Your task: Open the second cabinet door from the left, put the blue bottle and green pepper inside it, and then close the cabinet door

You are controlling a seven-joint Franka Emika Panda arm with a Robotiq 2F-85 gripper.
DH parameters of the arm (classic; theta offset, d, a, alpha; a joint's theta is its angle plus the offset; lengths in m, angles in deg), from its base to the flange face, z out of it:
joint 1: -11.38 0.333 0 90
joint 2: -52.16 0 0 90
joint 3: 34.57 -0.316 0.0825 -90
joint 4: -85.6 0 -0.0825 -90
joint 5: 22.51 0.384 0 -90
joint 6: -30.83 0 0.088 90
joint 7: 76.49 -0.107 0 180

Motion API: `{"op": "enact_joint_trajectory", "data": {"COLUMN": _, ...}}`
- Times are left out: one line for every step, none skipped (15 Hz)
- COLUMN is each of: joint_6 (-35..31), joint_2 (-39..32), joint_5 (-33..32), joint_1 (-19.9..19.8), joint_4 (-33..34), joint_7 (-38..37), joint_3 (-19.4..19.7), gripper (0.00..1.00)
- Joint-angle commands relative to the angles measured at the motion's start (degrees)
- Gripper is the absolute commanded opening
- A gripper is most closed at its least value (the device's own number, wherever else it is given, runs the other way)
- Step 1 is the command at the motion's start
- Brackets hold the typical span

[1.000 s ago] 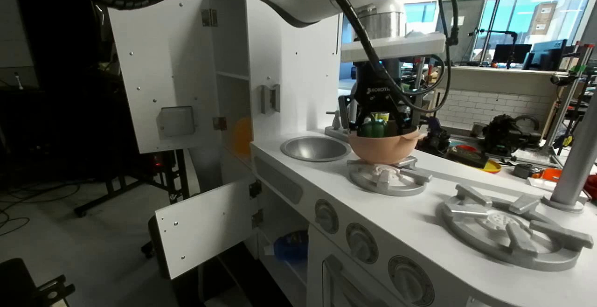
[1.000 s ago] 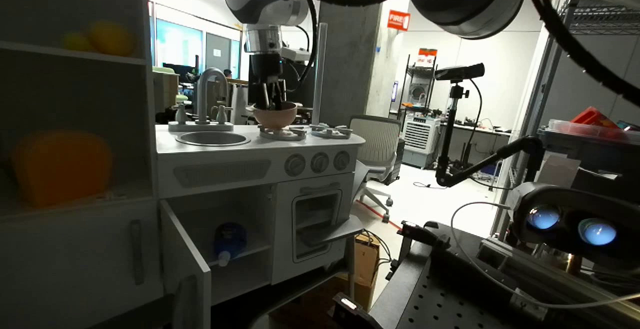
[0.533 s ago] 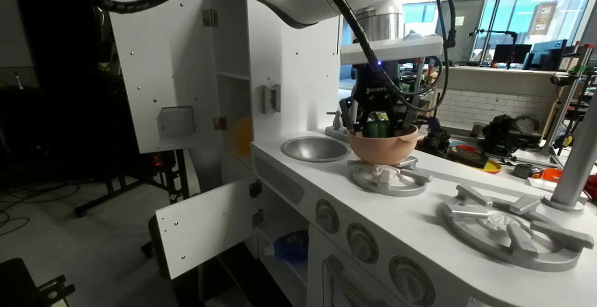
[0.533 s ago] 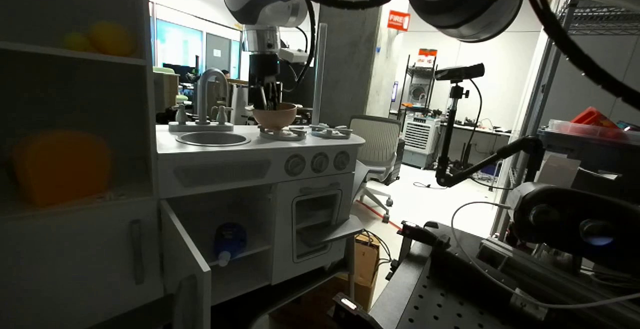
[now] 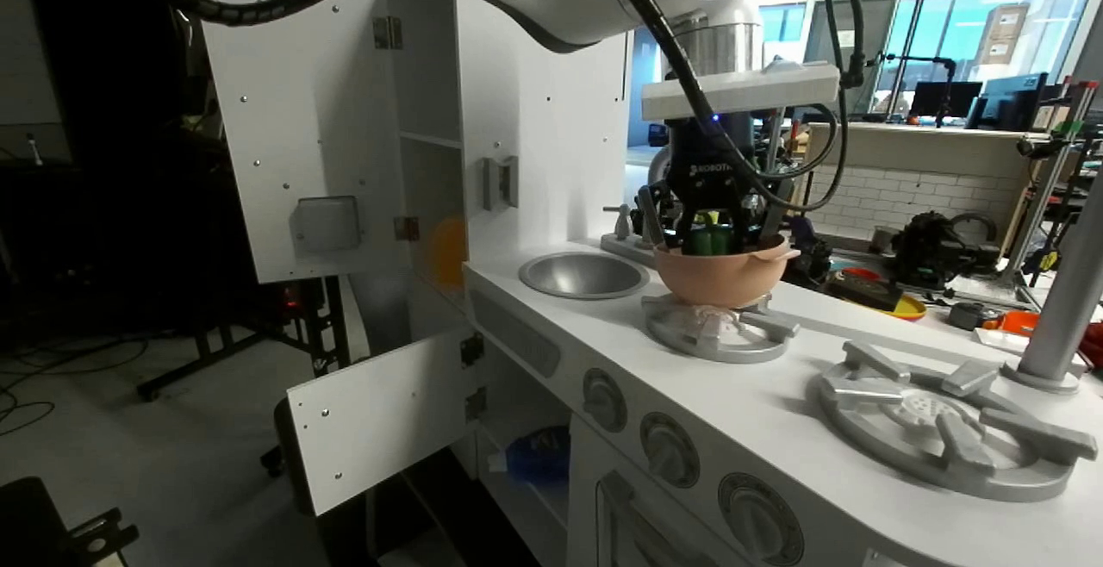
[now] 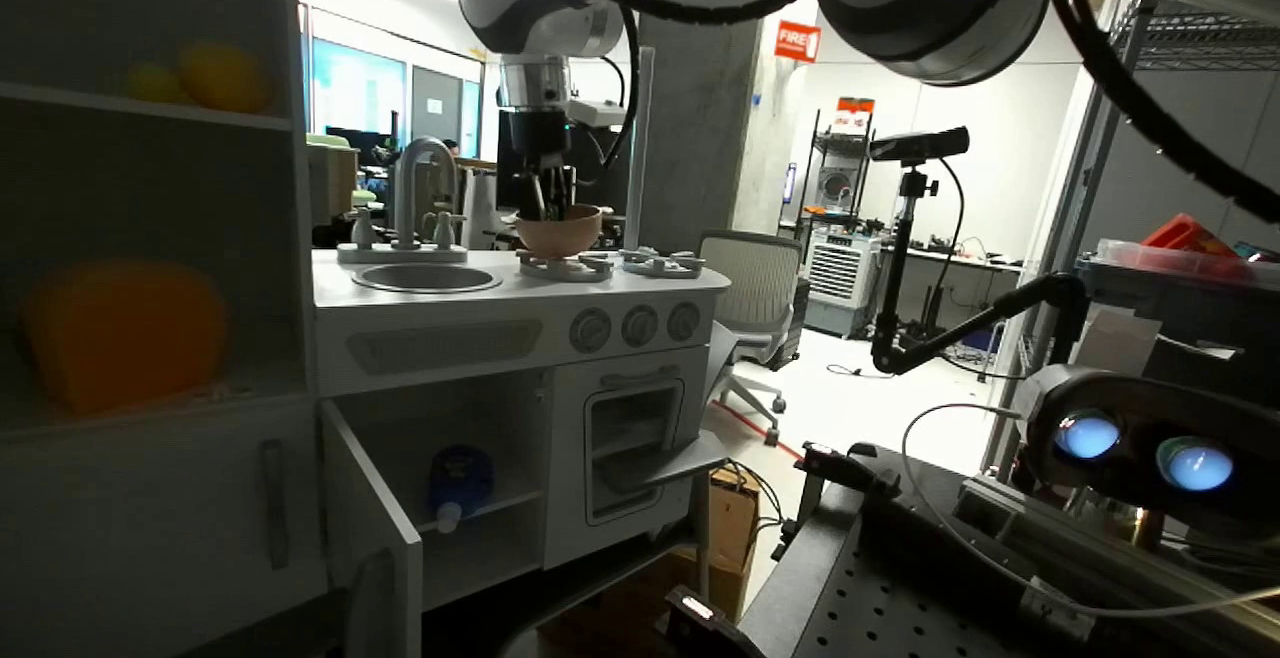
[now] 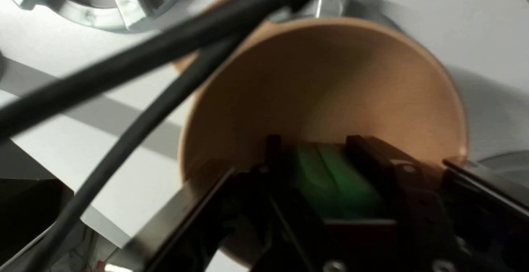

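Your hand (image 7: 314, 141) grips the green pepper (image 5: 711, 241) in the bowl (image 5: 722, 281); the open cabinet (image 6: 500, 418) lies beneath the worktop's front edge (image 6: 520, 295), below the sink (image 5: 584, 277).

Gripper (image 5: 713, 245) has the green pepper (image 5: 712, 238) pinched in an exterior view, tips kinda lost behind the near rim of the tan bowl (image 5: 722, 281). Bowl's over the burner (image 5: 715, 345) by the sink (image 5: 584, 276), set back from the front edge of the white bench (image 5: 767, 403). Second cabinet door (image 5: 379, 420) is wide open below that edge, sink end, and the blue bottle (image 5: 543, 457) is lying in there.
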Motion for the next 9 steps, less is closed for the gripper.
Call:
{"op": "enact_joint_trajectory", "data": {"joint_6": 1.22, "joint_2": -0.91, "joint_5": 0.06, "joint_1": -1.31, "joint_4": 0.57, "joint_7": 1.52, "joint_3": 0.09, "gripper": 0.19}}
{"op": "enact_joint_trajectory", "data": {"joint_6": 1.33, "joint_2": -0.77, "joint_5": 0.10, "joint_1": -1.53, "joint_4": 0.55, "joint_7": 2.11, "joint_3": -0.04, "gripper": 0.19}}
{"op": "enact_joint_trajectory", "data": {"joint_6": 0.91, "joint_2": -0.92, "joint_5": 0.14, "joint_1": -1.89, "joint_4": 0.48, "joint_7": 2.98, "joint_3": -0.19, "gripper": 0.19}}
{"op": "enact_joint_trajectory", "data": {"joint_6": 1.52, "joint_2": -0.14, "joint_5": 0.04, "joint_1": -1.62, "joint_4": 0.46, "joint_7": 3.16, "joint_3": -0.17, "gripper": 0.19}}
{"op": "enact_joint_trajectory", "data": {"joint_6": 1.87, "joint_2": 0.88, "joint_5": 0.16, "joint_1": -2.79, "joint_4": 0.39, "joint_7": 5.16, "joint_3": -0.23, "gripper": 0.19}}
{"op": "enact_joint_trajectory", "data": {"joint_6": 1.17, "joint_2": 0.93, "joint_5": 0.33, "joint_1": -3.57, "joint_4": 0.39, "joint_7": 6.59, "joint_3": -0.37, "gripper": 0.19}}
{"op": "enact_joint_trajectory", "data": {"joint_6": 1.79, "joint_2": 2.03, "joint_5": 0.44, "joint_1": -3.72, "joint_4": 0.40, "joint_7": 7.44, "joint_3": -0.49, "gripper": 0.19}}
{"op": "enact_joint_trajectory", "data": {"joint_6": 1.22, "joint_2": 2.16, "joint_5": 0.60, "joint_1": -4.44, "joint_4": 0.45, "joint_7": 8.71, "joint_3": -0.62, "gripper": 0.19}}
{"op": "enact_joint_trajectory", "data": {"joint_6": 0.33, "joint_2": 2.07, "joint_5": 0.80, "joint_1": -4.62, "joint_4": 0.51, "joint_7": 9.30, "joint_3": -0.88, "gripper": 0.19}}
